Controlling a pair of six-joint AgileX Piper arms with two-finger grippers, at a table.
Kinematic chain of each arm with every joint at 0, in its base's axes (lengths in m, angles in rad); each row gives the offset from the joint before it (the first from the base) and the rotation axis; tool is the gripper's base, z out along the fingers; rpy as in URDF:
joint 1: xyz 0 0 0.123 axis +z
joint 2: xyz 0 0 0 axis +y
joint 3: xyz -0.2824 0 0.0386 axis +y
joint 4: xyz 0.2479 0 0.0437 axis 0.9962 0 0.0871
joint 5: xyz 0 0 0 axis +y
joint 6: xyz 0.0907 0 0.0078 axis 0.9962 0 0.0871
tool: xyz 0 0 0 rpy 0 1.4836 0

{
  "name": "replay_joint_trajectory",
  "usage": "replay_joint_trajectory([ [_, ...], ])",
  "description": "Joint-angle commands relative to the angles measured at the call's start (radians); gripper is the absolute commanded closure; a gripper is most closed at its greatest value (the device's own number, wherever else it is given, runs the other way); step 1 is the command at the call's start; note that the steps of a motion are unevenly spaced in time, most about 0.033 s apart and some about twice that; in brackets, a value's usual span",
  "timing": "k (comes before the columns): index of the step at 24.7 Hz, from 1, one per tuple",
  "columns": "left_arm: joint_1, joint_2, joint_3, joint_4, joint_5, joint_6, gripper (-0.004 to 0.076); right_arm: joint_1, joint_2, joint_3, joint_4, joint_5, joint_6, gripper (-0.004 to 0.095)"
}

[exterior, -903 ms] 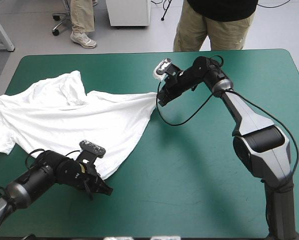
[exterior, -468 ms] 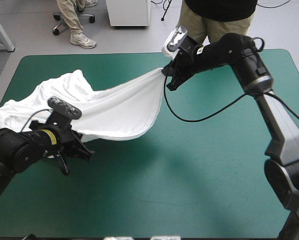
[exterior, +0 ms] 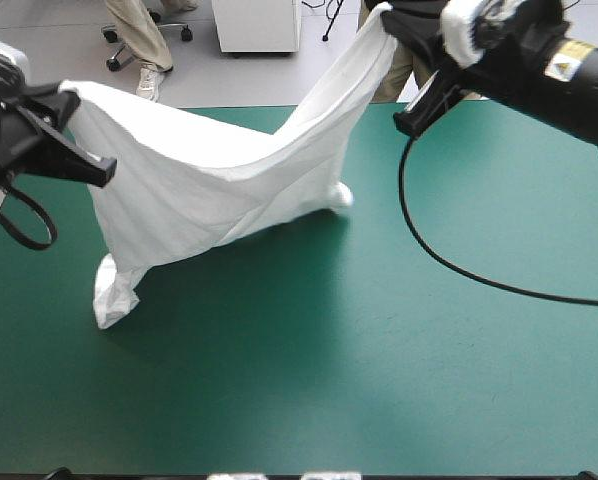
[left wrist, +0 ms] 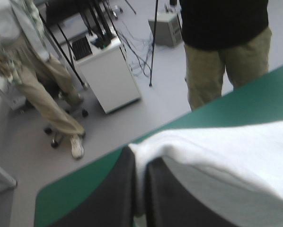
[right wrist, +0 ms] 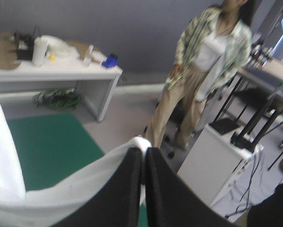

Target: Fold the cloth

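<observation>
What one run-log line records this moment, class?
left gripper: shut on T-shirt | right gripper: shut on T-shirt | T-shirt: raised, sagging between grippers, two low ends reaching table | fold: not yet made

So the right gripper (right wrist: 142, 151) has its two broad black fin-shaped fingers (right wrist: 125, 189) pretty much pressed together into one pointed arch, with a little bunched corner of the white cloth T-shirt (right wrist: 61, 194) poking out right at the tips. From there the fabric sags off to one side of the fingers in a slack band, then climbs into a big white sheet further out. Beyond that band there's the teal-green table cover (right wrist: 51, 142).
</observation>
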Motion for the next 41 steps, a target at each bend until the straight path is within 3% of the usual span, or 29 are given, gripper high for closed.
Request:
replay_joint_trajectory([
  [1, -0.002, 0.064, -0.231, 0.004, -0.075, 0.054, 0.0733, -0.007, -0.087, -0.080, 0.032, -0.119, 0.015, 0.0921],
  [5, -0.002, 0.145, -0.474, -0.010, -0.087, 0.089, 0.0733, -0.007, -0.108, -0.190, 0.024, -0.092, 0.042, 0.0921],
  [8, -0.002, 0.200, -0.685, -0.054, -0.087, 0.111, 0.0733, -0.007, -0.108, -0.335, -0.067, -0.037, 0.146, 0.0921],
  [12, -0.002, 0.217, -0.709, -0.081, -0.063, 0.101, 0.0733, -0.007, -0.104, -0.367, -0.233, 0.040, 0.297, 0.0921],
  [15, -0.002, 0.275, -0.680, -0.071, 0.002, 0.076, 0.0733, -0.007, -0.062, -0.365, -0.298, 0.173, 0.388, 0.0921],
  [18, -0.002, 0.350, -0.622, 0.011, 0.013, 0.026, 0.0733, -0.007, 0.016, -0.361, -0.335, 0.225, 0.425, 0.0921],
  [20, -0.002, 0.408, -0.591, 0.097, -0.070, -0.039, 0.0733, -0.007, 0.084, -0.361, -0.355, 0.179, 0.425, 0.0921],
  [27, 0.018, 0.560, -0.593, 0.350, -0.501, -0.210, 0.0733, -0.007, 0.256, -0.375, -0.552, -0.245, 0.454, 0.0921],
  [31, 0.102, 0.586, -0.593, 0.365, -0.753, -0.355, 0.0733, -0.007, 0.271, -0.375, -0.607, -0.395, 0.476, 0.0921],
  [36, 0.197, 0.587, -0.593, 0.351, -0.818, -0.449, 0.0733, -0.007, 0.266, -0.375, -0.625, -0.488, 0.467, 0.0925],
  [41, 0.219, 0.602, -0.593, 0.275, -0.688, -0.444, 0.0733, -0.007, 0.300, -0.371, -0.626, -0.368, 0.467, 0.0925],
])
